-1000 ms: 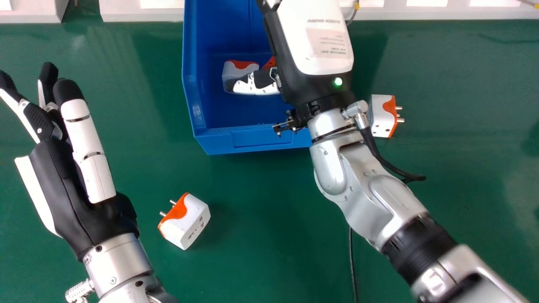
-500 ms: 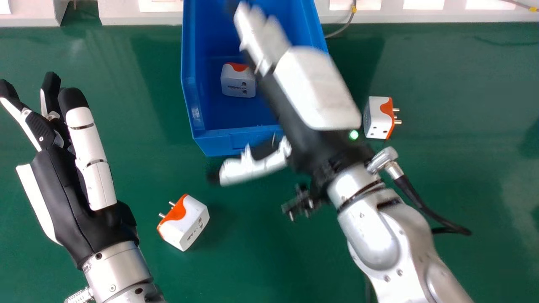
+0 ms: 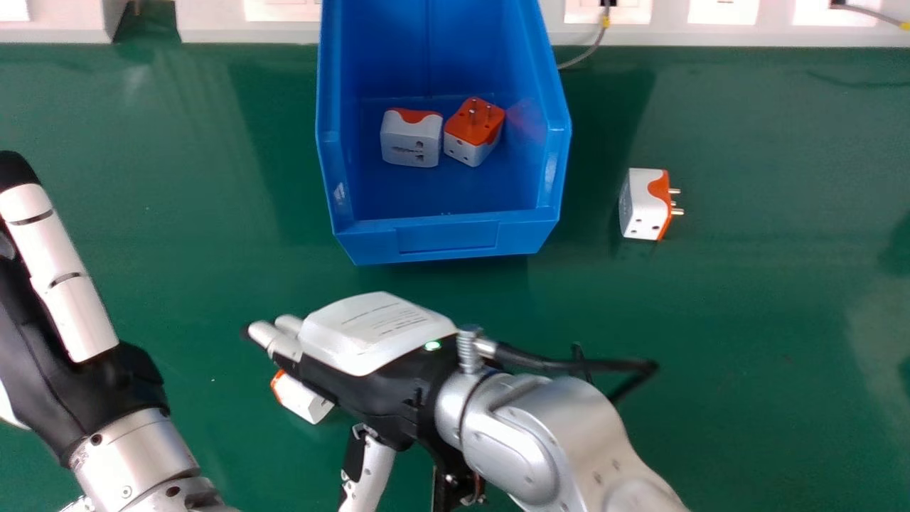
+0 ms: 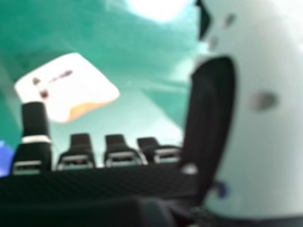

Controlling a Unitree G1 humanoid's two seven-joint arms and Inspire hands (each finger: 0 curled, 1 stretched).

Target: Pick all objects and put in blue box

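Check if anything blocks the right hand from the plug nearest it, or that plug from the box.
Nothing visible between the right hand and the plug. Toward the box: just the hand itself and the box's near wall, likely to be lifted over.

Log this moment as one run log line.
Right hand open, over near adapter | left hand open, empty | blue box holds two adapters | far adapter right of box
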